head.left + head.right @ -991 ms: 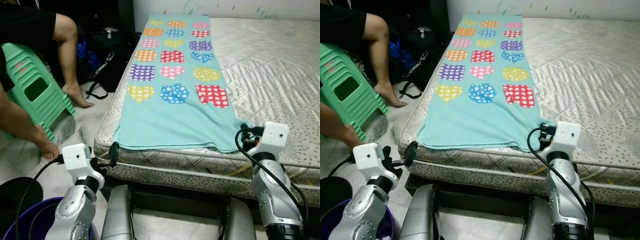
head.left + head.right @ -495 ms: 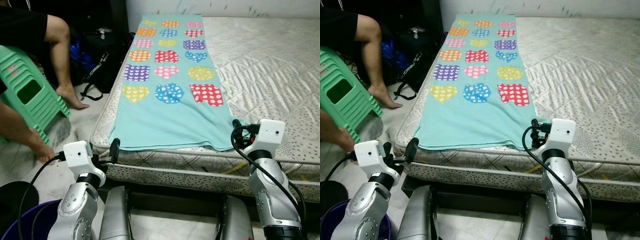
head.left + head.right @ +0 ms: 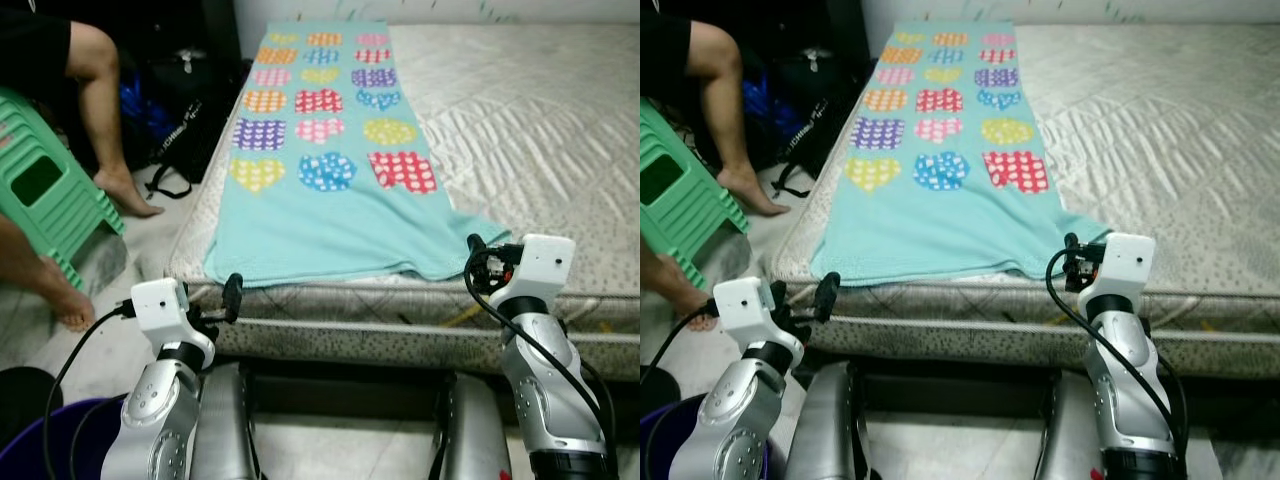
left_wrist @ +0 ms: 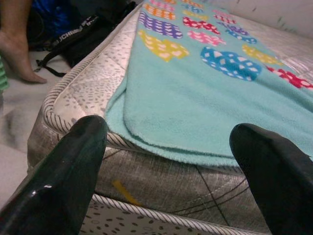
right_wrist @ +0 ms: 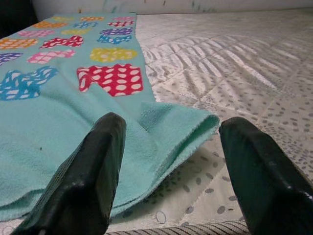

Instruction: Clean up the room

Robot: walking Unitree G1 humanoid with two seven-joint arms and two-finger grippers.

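Both grippers level with the mattress [image 3: 560, 150] edge, fingers apart, holding nothing; left gripper [image 4: 171, 161] faces the blanket [image 3: 320, 190] near-left corner, right gripper [image 5: 168, 156] its rumpled near-right corner; risks: pinching a single layer or mattress piping, uneven lift; beyond, person's foot [image 3: 125, 190] and green stool [image 3: 45, 190] beside the bed.

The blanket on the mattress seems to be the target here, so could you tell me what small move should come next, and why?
Probably ease both grippers forward onto the blanket edge: the left gripper and right gripper are open, facing its near corners without touching.
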